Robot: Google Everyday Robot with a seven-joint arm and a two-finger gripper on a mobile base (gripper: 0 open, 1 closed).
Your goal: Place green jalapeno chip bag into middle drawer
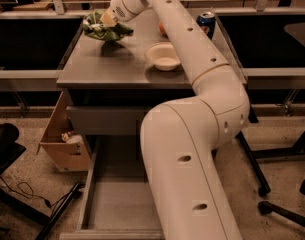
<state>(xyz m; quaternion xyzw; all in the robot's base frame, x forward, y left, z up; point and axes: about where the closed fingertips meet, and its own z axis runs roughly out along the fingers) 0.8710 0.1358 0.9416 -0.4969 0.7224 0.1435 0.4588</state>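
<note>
We're on the one camera view, looking down over the arm (192,134), which sweeps up from the bottom of the shot and reaches across the table (117,69) to its far left corner. There's the gripper (108,20), right at that corner, and its jaws are clenched on the top of the bag (106,32). The crumpled green foil hangs just under the jaws, spilling out left and right of them. The bag sits a touch above the tabletop, with a dark shadow on the grey surface below it.

To the right, well apart from the bag, we see the bowl (163,57) standing upright near the table's middle. Behind it the arm half hides an orange (162,28), and the can (207,23) stands at the far right edge.

Down below the table's front, the drawer (117,201) is pulled out toward us, its flat grey floor showing left of the arm. It is well apart from the bag. A box (62,146) sits on the ground just beside the drawer's left rail.
</note>
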